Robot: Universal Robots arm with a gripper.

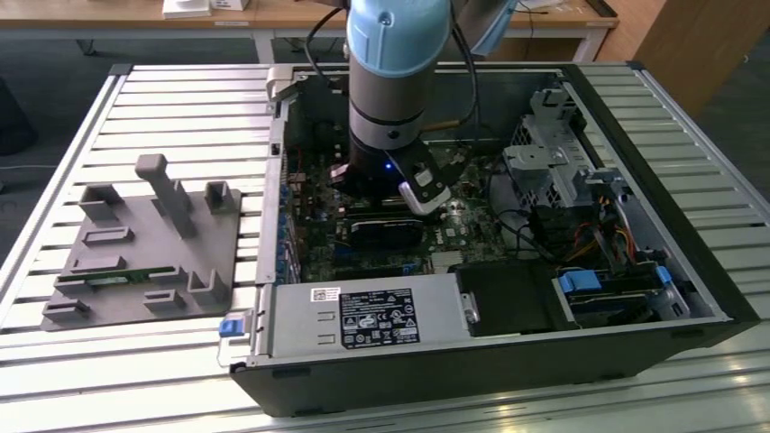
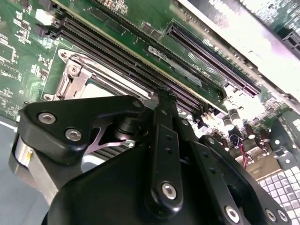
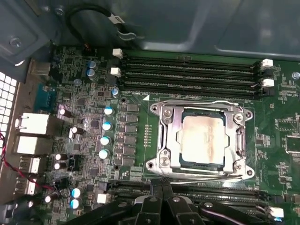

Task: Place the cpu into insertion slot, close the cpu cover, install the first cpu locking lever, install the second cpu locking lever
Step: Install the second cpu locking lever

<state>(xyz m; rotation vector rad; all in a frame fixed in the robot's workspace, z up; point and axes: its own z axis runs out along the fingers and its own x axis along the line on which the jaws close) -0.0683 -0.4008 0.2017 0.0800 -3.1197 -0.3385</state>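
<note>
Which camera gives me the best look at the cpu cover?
The first wrist view: the cpu cover lies flat over the cpu, seen whole. The second wrist view shows one corner behind the gripper; in the exterior view the arm hides it.

The computer case (image 1: 626, 298) lies open on the slatted table (image 1: 72, 135), toward the exterior view's right. The holder block (image 1: 144, 244) sits on the table beside the case, toward the exterior view's left. Inside the case, the circuit board (image 3: 93, 117) carries the insertion slot (image 3: 161, 123). The cpu (image 3: 202, 139) lies in the slot, with the cpu cover (image 3: 169, 140) down around it. Memory slots (image 3: 187, 70) run alongside the insertion slot.
</note>
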